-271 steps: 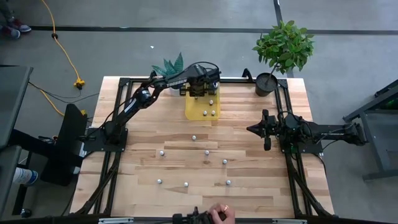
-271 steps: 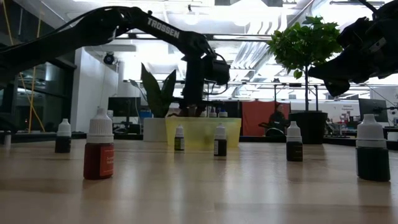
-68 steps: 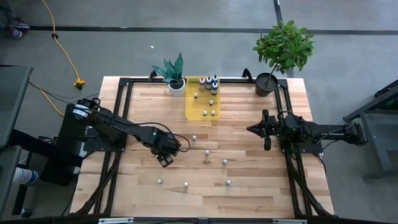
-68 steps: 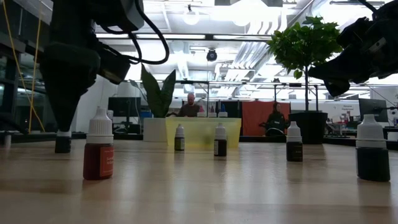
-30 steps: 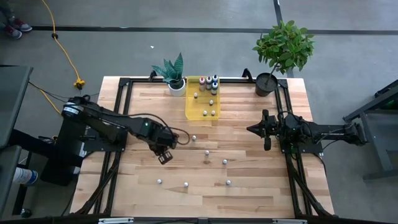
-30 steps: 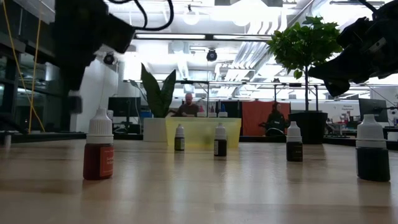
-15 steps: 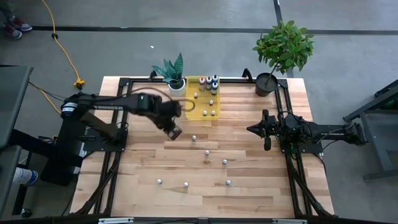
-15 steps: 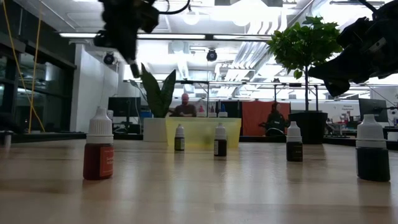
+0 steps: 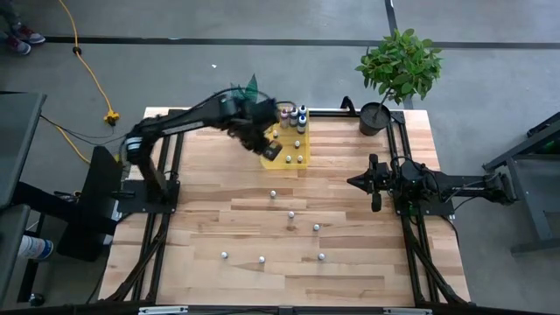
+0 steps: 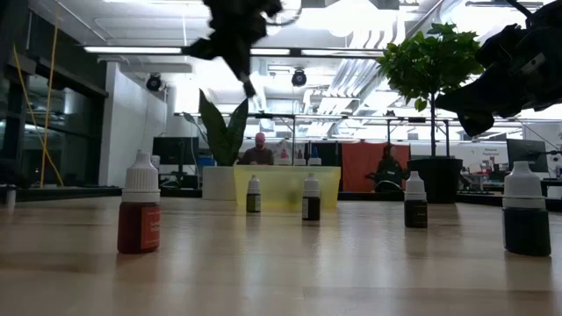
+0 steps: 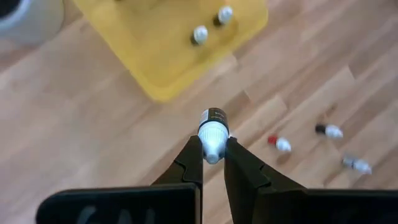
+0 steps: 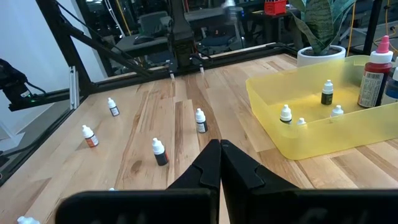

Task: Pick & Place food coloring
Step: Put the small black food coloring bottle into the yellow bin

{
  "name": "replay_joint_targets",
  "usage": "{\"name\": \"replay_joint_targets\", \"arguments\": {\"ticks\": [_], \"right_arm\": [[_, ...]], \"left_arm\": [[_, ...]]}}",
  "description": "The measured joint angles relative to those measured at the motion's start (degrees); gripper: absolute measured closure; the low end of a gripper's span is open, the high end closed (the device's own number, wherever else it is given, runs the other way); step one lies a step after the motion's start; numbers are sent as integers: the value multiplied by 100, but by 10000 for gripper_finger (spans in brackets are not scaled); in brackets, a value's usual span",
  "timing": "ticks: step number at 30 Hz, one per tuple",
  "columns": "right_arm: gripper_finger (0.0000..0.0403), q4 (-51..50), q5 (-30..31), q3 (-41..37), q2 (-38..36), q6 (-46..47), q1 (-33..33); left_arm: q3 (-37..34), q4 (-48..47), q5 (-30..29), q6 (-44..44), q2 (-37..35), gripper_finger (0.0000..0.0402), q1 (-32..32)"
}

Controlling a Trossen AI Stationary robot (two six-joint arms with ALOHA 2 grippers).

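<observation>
Your left gripper (image 11: 212, 151) pinches a small food coloring bottle (image 11: 213, 132) by its white cap, the dark body pointing away from the fingers. In the high view it hangs in the air at the near edge of the yellow tray (image 9: 273, 158). The grip is narrow and sits high on a smooth, rounded cap, so I'd carry it fully over the tray floor and lower it before letting go; a release from this height would likely let the bottle bounce or roll. Aim for bare plastic, clear of the small bottles already standing in the tray (image 11: 199, 35).

The tray is translucent, glossy and shallow-walled with rounded corners. The table (image 9: 350, 262) is matte wood planks. Six bottles remain loose on the table (image 9: 291, 214), well apart from each other.

Your right gripper (image 12: 219, 153) waits at the table's right side, fingers pressed together and empty.
</observation>
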Motion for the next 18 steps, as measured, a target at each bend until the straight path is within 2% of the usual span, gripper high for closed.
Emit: {"name": "replay_joint_targets", "arguments": {"ticks": [6,11,14,18], "right_arm": [[402,-1,1,0,0,1,1],[402,0,0,-2,2,0,2],[402,0,0,-1,2,1,0],[402,-2,0,-1,2,1,1]], "left_arm": [[1534,-583,-31,219,1317,378,281],[2545,-1115,-3,281,2296,378,383],[2894,-1413,9,281,2679,378,383],[2936,-1366,-40,170,2985,378,381]]}}
